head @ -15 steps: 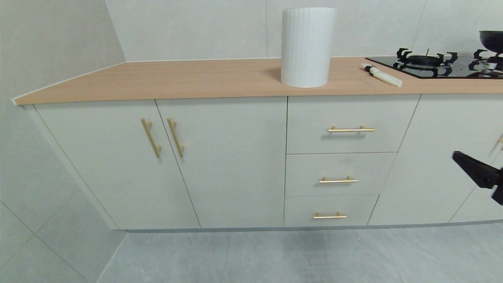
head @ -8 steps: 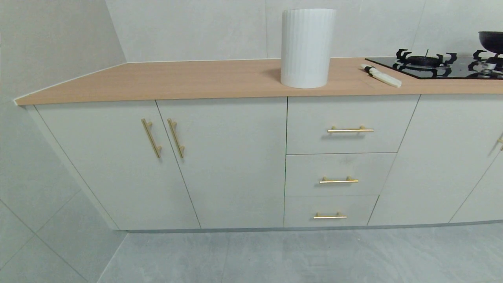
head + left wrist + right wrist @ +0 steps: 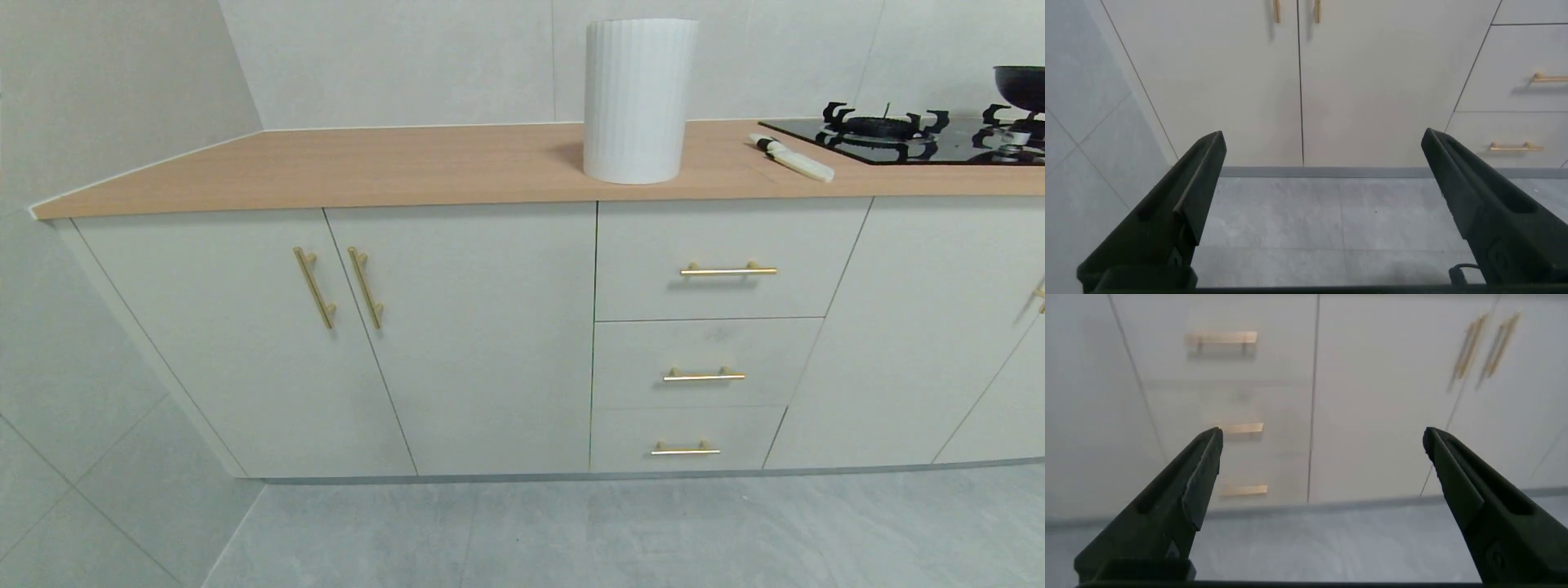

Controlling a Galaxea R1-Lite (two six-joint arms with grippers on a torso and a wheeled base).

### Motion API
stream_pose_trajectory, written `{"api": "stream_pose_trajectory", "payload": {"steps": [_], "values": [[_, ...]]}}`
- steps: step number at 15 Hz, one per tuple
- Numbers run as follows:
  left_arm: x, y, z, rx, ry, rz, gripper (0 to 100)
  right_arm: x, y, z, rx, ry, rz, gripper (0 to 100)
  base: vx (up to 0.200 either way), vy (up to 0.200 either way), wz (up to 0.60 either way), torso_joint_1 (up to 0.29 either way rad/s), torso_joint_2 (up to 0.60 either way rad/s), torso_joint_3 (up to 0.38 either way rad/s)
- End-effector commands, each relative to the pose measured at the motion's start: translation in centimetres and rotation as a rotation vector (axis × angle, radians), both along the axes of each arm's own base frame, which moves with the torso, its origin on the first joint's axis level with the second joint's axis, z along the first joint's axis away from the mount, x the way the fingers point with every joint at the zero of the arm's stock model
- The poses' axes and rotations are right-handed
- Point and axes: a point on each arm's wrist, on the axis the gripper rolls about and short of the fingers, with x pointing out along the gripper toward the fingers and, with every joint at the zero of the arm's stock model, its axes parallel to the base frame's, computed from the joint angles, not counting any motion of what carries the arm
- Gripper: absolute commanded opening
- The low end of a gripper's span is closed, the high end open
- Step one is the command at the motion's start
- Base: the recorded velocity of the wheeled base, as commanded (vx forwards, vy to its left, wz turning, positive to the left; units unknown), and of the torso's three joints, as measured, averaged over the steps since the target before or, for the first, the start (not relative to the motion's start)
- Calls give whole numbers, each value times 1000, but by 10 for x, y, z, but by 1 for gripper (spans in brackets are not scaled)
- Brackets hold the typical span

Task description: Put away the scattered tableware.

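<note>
A knife with a pale blade and dark handle lies on the wooden countertop, right of a tall white ribbed container. My left gripper is open and empty, held low above the grey floor and facing the cabinet doors. My right gripper is also open and empty, low down and facing the drawers.
A black gas hob with a dark pan sits at the counter's right end. Below the counter are two doors with gold handles and three stacked drawers. Grey tiled floor lies in front; a wall closes the left side.
The right gripper, seen at the right edge of the head view a second ago, has dropped out of that view. The head view shifted very slightly.
</note>
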Motion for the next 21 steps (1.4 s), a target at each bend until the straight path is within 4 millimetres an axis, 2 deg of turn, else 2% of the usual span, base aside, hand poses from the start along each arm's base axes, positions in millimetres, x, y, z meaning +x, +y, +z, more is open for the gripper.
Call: {"api": "stream_pose_trajectory", "payload": {"steps": [1, 5, 21], "values": [[0, 0, 0, -1, 2, 1, 100, 14, 2, -30, 5, 34, 80, 100, 0, 0, 0, 0, 0, 0], [0, 0, 0, -1, 2, 1, 100, 17, 3, -43, 15, 99, 146, 100, 0, 0, 0, 0, 0, 0], [0, 0, 0, 5, 2, 1, 100, 17, 3, -43, 27, 98, 145, 100, 0, 0, 0, 0, 0, 0]]}}
